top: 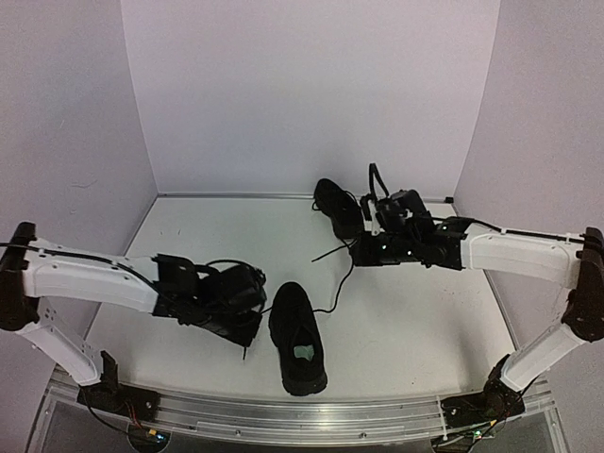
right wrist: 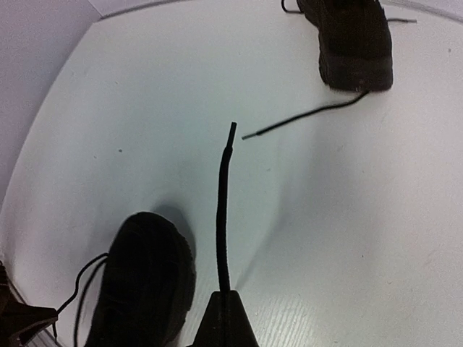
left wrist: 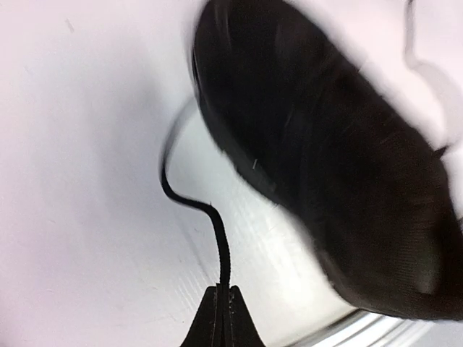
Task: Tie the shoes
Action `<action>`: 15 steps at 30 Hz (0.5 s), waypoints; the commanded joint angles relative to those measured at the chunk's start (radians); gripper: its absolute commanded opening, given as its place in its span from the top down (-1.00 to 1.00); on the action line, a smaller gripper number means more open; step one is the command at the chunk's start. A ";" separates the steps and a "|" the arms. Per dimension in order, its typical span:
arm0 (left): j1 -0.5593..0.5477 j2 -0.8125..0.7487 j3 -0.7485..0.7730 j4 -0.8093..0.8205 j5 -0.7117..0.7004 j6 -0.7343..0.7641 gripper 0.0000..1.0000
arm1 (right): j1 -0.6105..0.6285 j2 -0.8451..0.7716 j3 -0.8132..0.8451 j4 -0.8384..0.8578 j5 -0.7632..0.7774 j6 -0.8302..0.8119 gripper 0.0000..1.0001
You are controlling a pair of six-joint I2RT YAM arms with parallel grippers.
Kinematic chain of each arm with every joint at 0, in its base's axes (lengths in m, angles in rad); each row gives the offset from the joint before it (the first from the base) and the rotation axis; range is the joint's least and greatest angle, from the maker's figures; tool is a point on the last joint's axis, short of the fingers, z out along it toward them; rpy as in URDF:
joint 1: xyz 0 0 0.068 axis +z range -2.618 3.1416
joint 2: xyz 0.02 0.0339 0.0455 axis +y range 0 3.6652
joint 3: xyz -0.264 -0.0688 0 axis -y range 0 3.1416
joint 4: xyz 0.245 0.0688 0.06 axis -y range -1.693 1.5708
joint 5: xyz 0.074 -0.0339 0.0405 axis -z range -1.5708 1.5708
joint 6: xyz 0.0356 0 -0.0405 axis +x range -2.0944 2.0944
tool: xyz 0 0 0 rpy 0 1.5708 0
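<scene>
Two black shoes lie on the white table. The near shoe (top: 297, 340) lies at the front middle; the far shoe (top: 338, 208) lies near the back wall. My left gripper (top: 250, 330) is just left of the near shoe and is shut on a thin black lace (left wrist: 221, 246) that curves to that shoe (left wrist: 325, 159). My left gripper's tips (left wrist: 223, 289) pinch it tightly. My right gripper (top: 359, 250) is at the lower right of the far shoe, shut (right wrist: 226, 293) on another lace (right wrist: 223, 210) whose free tip sticks out ahead. In the top view that lace (top: 338, 294) runs down to the near shoe.
The far shoe's (right wrist: 354, 40) loose lace (right wrist: 304, 119) lies on the table with its end near the held lace's tip. The near shoe (right wrist: 145, 289) is at the lower left of the right wrist view. Walls enclose the table on the left, back and right. A metal rail (top: 283, 415) runs along the front edge.
</scene>
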 commanded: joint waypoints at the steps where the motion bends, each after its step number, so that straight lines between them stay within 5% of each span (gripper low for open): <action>1: 0.031 -0.287 0.049 -0.002 -0.095 0.056 1.00 | -0.005 -0.071 0.140 0.013 -0.036 -0.070 1.00; 15: 0.014 -0.512 0.012 0.066 0.197 0.183 1.00 | 0.104 0.279 0.555 0.141 -0.318 -0.024 1.00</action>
